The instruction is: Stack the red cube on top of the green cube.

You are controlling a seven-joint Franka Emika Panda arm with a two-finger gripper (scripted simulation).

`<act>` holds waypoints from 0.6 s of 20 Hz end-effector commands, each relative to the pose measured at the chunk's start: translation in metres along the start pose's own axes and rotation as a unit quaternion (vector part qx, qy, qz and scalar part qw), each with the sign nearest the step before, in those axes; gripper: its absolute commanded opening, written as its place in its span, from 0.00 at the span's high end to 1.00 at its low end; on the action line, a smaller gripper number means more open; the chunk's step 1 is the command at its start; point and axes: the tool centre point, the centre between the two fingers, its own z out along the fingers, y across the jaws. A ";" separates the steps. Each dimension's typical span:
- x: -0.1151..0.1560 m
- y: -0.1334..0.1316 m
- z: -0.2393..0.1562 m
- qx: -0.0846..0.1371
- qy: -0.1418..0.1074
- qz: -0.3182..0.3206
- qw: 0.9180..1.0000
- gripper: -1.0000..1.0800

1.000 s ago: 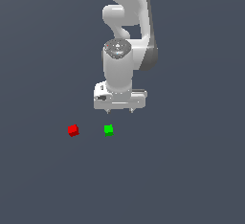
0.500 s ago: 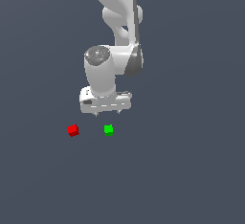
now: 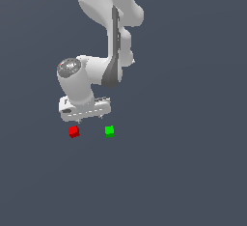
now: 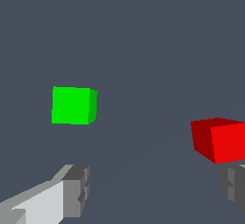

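A tiny red cube (image 3: pixel 73 132) rests on the dark floor, and a same-sized green cube (image 3: pixel 109 131) lies apart from it toward the exterior view's right. My gripper (image 3: pixel 89 119) hangs just above and behind the two cubes, nearer the red one, with its fingers spread wide and nothing between them. The wrist view shows the green cube (image 4: pixel 72 105) ahead of one fingertip (image 4: pixel 76 189) and the red cube (image 4: pixel 221 139) just ahead of the other fingertip (image 4: pixel 234 182). Neither finger touches a cube.
The white arm (image 3: pixel 108 32) rises behind the gripper. A flat dark grey floor (image 3: pixel 183 172) lies all around the cubes.
The gripper has swung toward the exterior view's left and dropped lower, from above the green cube to a spot near the red cube. Both cubes stayed put.
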 end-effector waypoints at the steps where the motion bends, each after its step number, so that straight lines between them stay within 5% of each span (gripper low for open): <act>1: -0.002 0.022 0.008 0.000 0.000 -0.015 1.000 0.04; 12: -0.002 0.086 0.032 0.000 -0.001 -0.058 0.998 0.04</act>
